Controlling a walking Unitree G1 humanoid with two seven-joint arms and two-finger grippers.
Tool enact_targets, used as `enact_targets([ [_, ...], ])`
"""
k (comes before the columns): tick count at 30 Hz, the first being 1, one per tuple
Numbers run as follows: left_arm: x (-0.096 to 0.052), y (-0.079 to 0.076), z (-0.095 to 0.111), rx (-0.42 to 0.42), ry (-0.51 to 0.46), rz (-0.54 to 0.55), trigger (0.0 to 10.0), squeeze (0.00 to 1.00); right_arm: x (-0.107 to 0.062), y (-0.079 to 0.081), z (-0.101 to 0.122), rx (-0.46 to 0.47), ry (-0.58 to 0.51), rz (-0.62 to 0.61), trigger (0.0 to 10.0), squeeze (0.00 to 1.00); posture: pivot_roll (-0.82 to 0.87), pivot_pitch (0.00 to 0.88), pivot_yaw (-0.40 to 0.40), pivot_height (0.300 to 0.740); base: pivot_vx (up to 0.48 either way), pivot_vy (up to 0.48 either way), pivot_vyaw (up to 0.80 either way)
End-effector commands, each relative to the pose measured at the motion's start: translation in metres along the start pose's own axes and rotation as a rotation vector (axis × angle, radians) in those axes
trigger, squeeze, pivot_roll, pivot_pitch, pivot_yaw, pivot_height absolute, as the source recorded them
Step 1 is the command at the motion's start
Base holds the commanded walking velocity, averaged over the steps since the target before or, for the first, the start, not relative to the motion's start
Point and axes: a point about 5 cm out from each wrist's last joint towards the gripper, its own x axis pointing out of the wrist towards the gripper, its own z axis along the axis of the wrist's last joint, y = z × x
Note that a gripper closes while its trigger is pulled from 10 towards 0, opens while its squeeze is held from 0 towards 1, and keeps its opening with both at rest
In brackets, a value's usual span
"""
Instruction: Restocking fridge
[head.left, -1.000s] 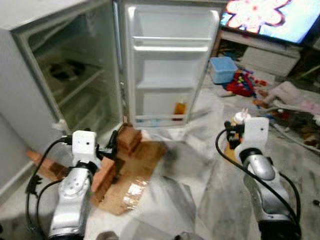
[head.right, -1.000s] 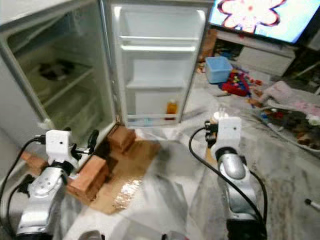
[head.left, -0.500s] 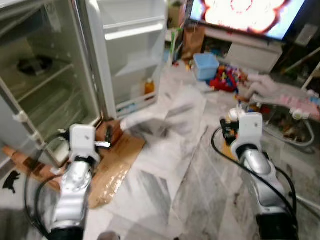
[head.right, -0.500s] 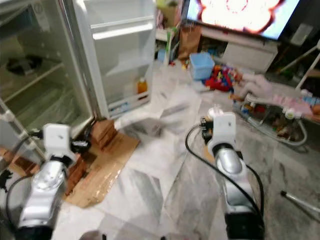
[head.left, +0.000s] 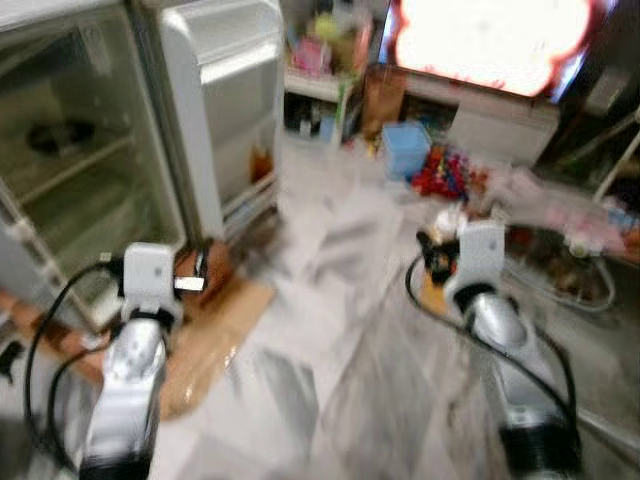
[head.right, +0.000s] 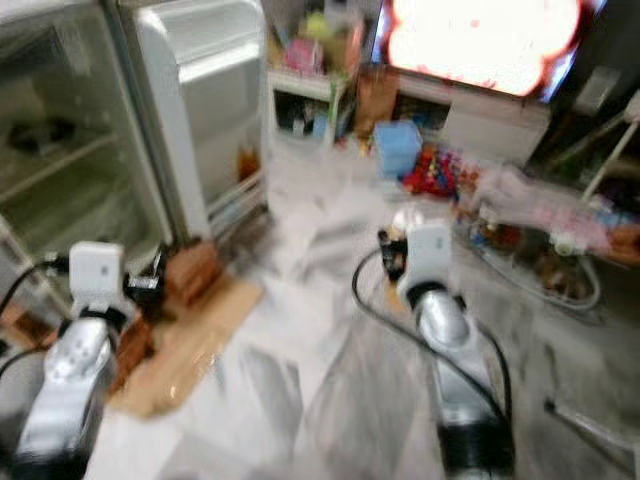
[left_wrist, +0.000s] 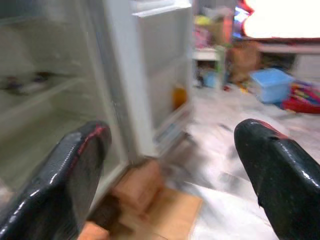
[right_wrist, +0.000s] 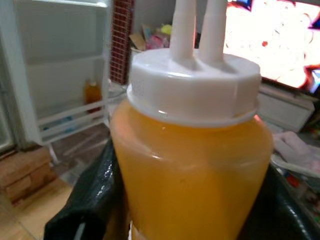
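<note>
The fridge (head.left: 70, 170) stands open at the left, its door (head.left: 215, 90) swung wide. A small orange bottle (head.left: 262, 163) sits on the door's lowest shelf. My right gripper (head.left: 437, 262) is shut on an orange sauce bottle (right_wrist: 190, 165) with a white twin-nozzle cap, held upright over the floor to the right of the fridge. My left gripper (left_wrist: 172, 150) is open and holds nothing; it points at the fridge's lower corner. In the left eye view the left gripper (head.left: 195, 275) hovers above the bricks. Both eye views are blurred.
Red bricks (head.left: 190, 265) and a cardboard sheet (head.left: 215, 335) lie at the fridge's foot. A blue bin (head.left: 407, 148), scattered toys (head.left: 445, 172) and cloth sit under a bright TV (head.left: 490, 45). Marble floor (head.left: 330, 300) stretches between the arms.
The camera has swung right, so the fridge has slid to the left of the picture and the TV side shows more. Both arms have shifted and turned; the bottle stays gripped.
</note>
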Motion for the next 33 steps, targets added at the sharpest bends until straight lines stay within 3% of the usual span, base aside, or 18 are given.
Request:
enact_targets([
  [1, 0.003, 0.003, 0.004, 0.016, -0.014, 0.006, 10.0, 0.00, 0.004, 0.004, 0.013, 0.017, -0.066, 0.027, 10.0, 0.00, 0.03, 0.000, -0.066, 0.740, 0.472, 0.000, 0.00],
  [14, 0.004, 0.001, 0.003, 0.022, -0.014, 0.020, 10.0, 0.00, 0.004, 0.012, 0.018, 0.047, -0.107, 0.078, 10.0, 0.00, 0.03, 0.000, -0.066, 0.740, 0.475, 0.000, 0.00],
  [19, 0.006, 0.001, 0.002, 0.027, -0.009, 0.035, 10.0, 0.00, 0.004, 0.015, 0.022, -0.024, -0.128, 0.108, 10.0, 0.00, 0.03, 0.000, -0.066, 0.740, 0.477, 0.000, 0.00],
  [21, 0.006, 0.001, 0.002, 0.030, -0.010, 0.043, 10.0, 0.00, 0.005, 0.016, 0.022, 0.017, -0.136, 0.122, 10.0, 0.00, 0.03, 0.000, -0.068, 0.740, 0.480, 0.000, 0.00],
  [33, 0.009, 0.002, 0.002, 0.039, -0.014, 0.072, 10.0, 0.00, 0.008, 0.019, 0.025, 0.042, -0.146, 0.150, 10.0, 0.00, 0.03, 0.000, -0.072, 0.740, 0.476, 0.000, 0.00],
])
